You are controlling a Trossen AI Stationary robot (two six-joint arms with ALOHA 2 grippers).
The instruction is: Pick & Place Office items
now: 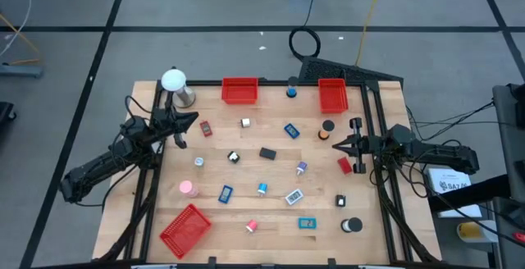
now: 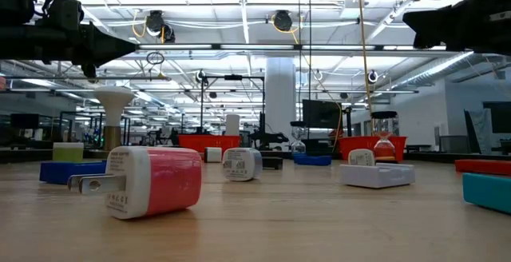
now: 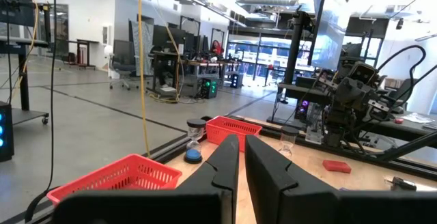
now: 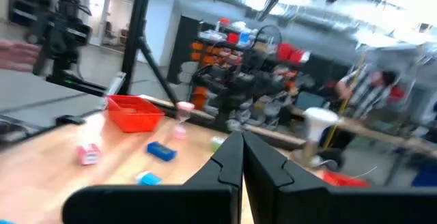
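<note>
Several small office items lie scattered flat on the wooden table [image 1: 271,212]: a blue piece [image 1: 291,129], a black piece [image 1: 267,153], a pink roll [image 1: 188,189], a red piece [image 1: 344,166] and a red-and-white plug-shaped piece [image 2: 152,180]. My left gripper [image 1: 195,120] hovers level over the table's left side, shut on nothing; its fingers [image 3: 225,157] stand almost together. At the right side my right gripper [image 1: 335,146] hovers level and points toward the middle. It is shut and empty in its own wrist view [image 4: 242,142].
Two red mesh trays [image 1: 239,90] [image 1: 332,95] stand at the far edge, and a third [image 1: 185,230] at the near left. Beside my left gripper at the far left stands a white ball on a silver stand [image 1: 174,82]. Dark frame rails run along both side edges.
</note>
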